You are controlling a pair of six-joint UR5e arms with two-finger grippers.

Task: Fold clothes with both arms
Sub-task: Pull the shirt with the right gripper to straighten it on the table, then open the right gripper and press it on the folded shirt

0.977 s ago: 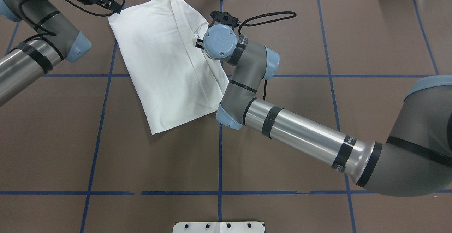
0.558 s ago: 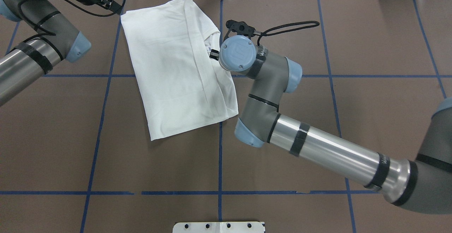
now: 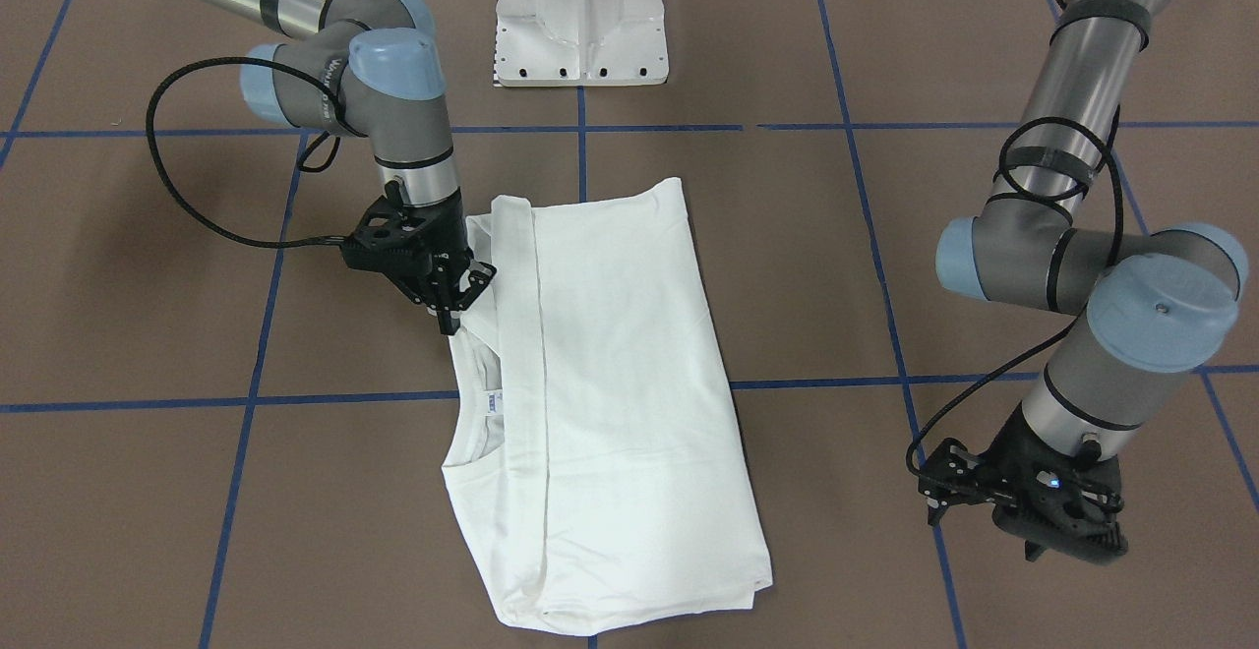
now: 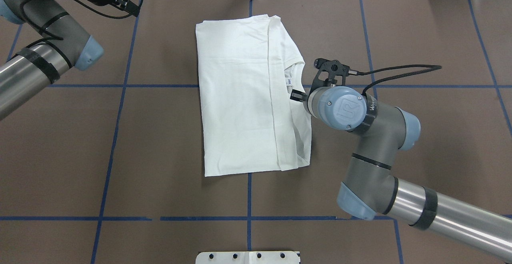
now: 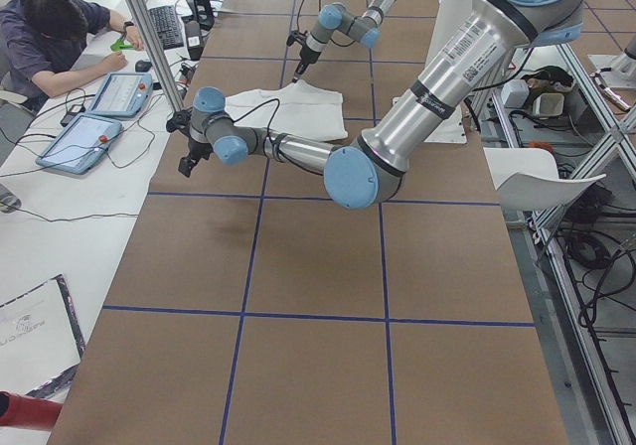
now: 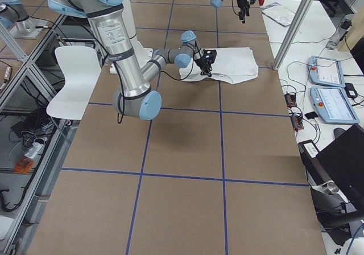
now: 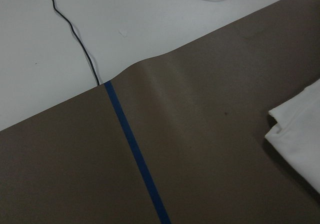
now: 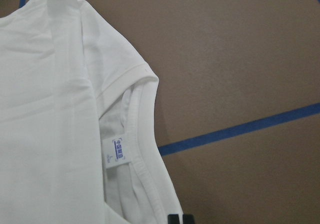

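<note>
Right arm (image 4: 372, 168) was stretched forward, elbow bent, wrist turned straight down. Right gripper (image 3: 453, 313) pointed down, fingertips pressed together on the collar edge of the T-shirt (image 3: 610, 354). Left arm (image 3: 1067, 118) was folded at the elbow, well apart from the right. Left gripper (image 3: 1062, 536) hung low, pointing down; fingers wide open.

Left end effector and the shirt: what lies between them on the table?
Between left end effector and shirt: only brown table cover with one blue tape line, seen overhead and from left wrist.
</note>
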